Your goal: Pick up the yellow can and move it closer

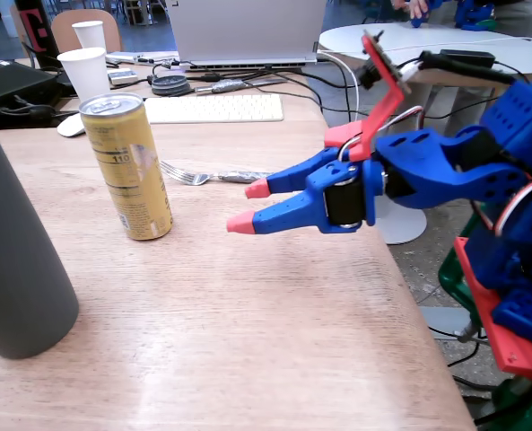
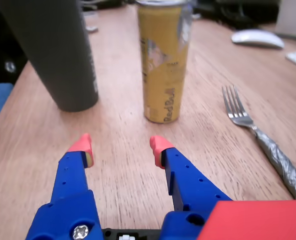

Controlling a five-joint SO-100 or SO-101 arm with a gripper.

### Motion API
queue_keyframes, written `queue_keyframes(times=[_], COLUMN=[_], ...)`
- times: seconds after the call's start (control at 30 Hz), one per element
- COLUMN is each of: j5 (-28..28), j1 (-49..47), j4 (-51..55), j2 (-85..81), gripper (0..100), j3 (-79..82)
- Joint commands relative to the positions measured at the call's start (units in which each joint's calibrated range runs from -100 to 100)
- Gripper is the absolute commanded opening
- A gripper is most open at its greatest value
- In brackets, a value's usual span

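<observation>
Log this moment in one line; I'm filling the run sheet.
phase: approach | gripper: open, empty | yellow can: upright on table, untouched, ahead of fingers

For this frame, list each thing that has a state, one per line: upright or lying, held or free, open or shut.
yellow can: upright on the table, free, not touched.
gripper: open, empty, short of the can.
grey cylinder: upright, free.
fork: lying flat, free.
paper cups: upright, behind the can.
</observation>
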Motion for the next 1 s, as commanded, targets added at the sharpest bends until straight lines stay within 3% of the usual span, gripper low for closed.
queue_keyframes(times=[0.0, 0.1, 0.17, 0.47, 0.6, 0.97], j5=[3.2, 3.2, 3.2, 3.2, 3.3, 3.3], j1=[-0.9, 0.5, 0.8, 10.6, 15.2, 13.0], j4=[-4.5, -4.5, -4.6, -4.8, -4.9, -4.9], j2=[1.4, 1.5, 4.1, 28.6, 32.4, 43.6], gripper=[34, 48, 53, 53, 53, 53], j3=[-0.1, -0.3, -1.3, -37.9, -46.2, -53.5])
